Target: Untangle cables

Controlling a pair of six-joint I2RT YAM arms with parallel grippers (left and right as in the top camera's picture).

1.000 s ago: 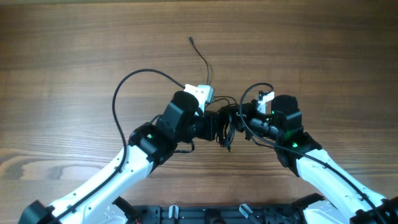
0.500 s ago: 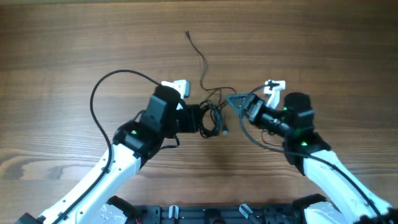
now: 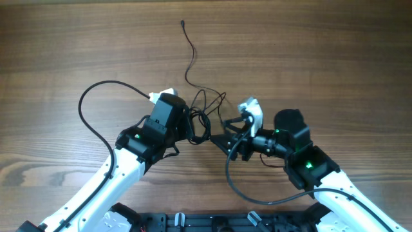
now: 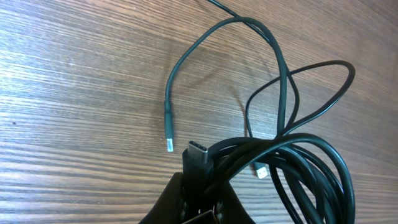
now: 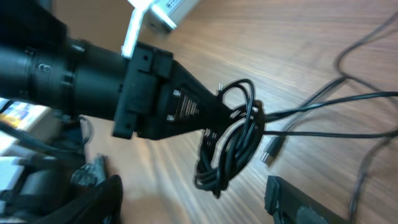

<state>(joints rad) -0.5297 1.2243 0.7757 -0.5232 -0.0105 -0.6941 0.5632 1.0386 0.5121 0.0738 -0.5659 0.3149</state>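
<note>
The cables (image 3: 205,124) are thin black cords, partly coiled into a bundle (image 4: 292,162) and partly trailing in loose loops. My left gripper (image 3: 195,126) is shut on the coiled bundle, whose black plug (image 4: 198,155) sticks up from the fingers (image 4: 186,199). Two small plug ends (image 4: 170,144) lie on the wood. One long tail (image 3: 188,51) runs toward the far side of the table. My right gripper (image 3: 222,137) stands open just right of the bundle (image 5: 231,144), with nothing between its fingers (image 5: 292,202).
The wooden table (image 3: 335,51) carries nothing else. A thick black arm wire (image 3: 90,109) arcs out to the left of my left arm. Another arm wire (image 3: 235,183) loops in front of my right arm. A dark rail (image 3: 225,222) lines the near edge.
My right gripper let go of the bundle, opened, and has come back in beside it. The left arm has drawn the bundle to the left, and the long tail followed.
</note>
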